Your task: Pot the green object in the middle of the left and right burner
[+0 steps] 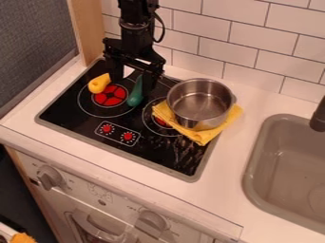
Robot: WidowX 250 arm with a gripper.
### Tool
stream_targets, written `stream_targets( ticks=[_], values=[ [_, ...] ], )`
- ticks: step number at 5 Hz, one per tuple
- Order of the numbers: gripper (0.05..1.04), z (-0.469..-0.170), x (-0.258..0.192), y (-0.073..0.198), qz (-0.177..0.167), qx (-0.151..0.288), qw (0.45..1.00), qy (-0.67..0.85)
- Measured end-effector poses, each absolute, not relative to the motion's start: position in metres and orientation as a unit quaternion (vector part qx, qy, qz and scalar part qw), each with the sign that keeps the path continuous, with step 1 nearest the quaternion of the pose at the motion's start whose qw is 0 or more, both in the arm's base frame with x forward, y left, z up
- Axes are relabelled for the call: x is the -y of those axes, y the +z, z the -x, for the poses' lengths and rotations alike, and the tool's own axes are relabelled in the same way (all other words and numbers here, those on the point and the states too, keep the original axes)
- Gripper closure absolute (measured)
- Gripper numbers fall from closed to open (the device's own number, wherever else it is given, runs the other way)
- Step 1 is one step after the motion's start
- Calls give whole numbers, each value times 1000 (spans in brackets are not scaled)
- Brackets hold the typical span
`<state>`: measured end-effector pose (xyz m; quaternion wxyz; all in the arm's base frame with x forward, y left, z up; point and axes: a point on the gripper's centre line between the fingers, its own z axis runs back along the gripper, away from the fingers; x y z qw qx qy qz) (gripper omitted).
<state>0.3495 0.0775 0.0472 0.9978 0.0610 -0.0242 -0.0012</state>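
Camera view: green object [134, 98] between burners [109, 96], beside end effector [131, 79]

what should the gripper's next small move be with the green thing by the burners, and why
I'd probably ease the gripper straight up, slowly: its jaws stand apart, and the green object already lies roughly between the left burner and the right burner. One jaw is right beside it, so a sideways move might knock it.
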Motion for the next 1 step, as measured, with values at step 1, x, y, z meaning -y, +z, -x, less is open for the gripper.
stream_targets(
  ticks=[1],
  values=[
    [83, -350, -78, 47, -61, 24, 998, -1]
  ],
)
